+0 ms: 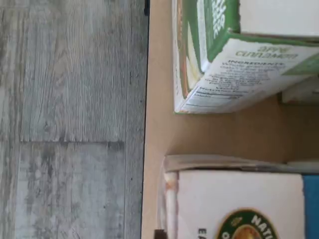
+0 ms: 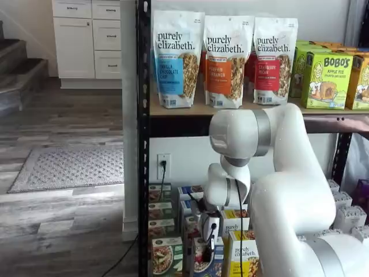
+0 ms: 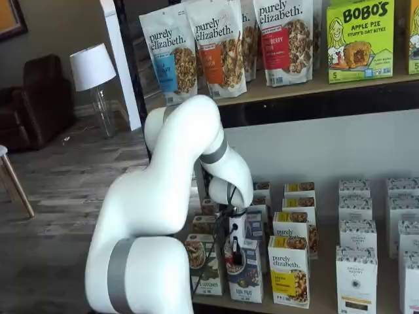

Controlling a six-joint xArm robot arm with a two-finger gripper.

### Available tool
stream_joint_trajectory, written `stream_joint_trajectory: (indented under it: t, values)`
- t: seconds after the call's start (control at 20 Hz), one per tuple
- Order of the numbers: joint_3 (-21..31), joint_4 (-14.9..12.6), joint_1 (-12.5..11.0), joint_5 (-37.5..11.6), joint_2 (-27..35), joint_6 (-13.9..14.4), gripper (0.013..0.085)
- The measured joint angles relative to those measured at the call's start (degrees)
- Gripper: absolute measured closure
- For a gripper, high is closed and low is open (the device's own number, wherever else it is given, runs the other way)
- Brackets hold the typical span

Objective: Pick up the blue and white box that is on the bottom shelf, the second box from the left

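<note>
The white arm (image 3: 177, 196) bends down in front of the rack, its wrist low over the front row of boxes on the bottom shelf (image 3: 314, 307). In both shelf views the gripper (image 2: 209, 242) hangs right at the top of the blue and white box (image 2: 209, 261), which stands at the shelf's front edge between a green-fronted box (image 2: 166, 257) and a yellow-fronted box (image 2: 245, 258). The black fingers (image 3: 236, 252) come down over the box's top, but I cannot tell from here whether they are spread or pinching the box; they are too small and dark against the carton.

More boxes stand in rows behind these three. On the tan board tier above (image 2: 230, 109) stand three Purely Elizabeth granola pouches (image 2: 222, 60), with green Bobo's apple pie boxes (image 2: 327, 78) beside them.

The wrist view looks down on the tan shelf board and the grey plank floor (image 1: 70, 119) next to it. It shows a green and white carton (image 1: 234, 55) with an ingredients panel, and apart from it a white carton top with a blue edge (image 1: 239, 204).
</note>
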Motion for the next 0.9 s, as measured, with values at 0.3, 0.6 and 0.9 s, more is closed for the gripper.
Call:
stream_joint_trajectory:
  t: [0.3,0.6,0.9]
  values:
    - [0.22,-0.32,-0.1,0.4,-0.24,0.18,0.053]
    - [1.03,-1.63,-0.18,0.3,-0.71,1.21,0.053]
    - [3.57,-0.15,-0.3,-0.17,-2.31,-0.3,0.053]
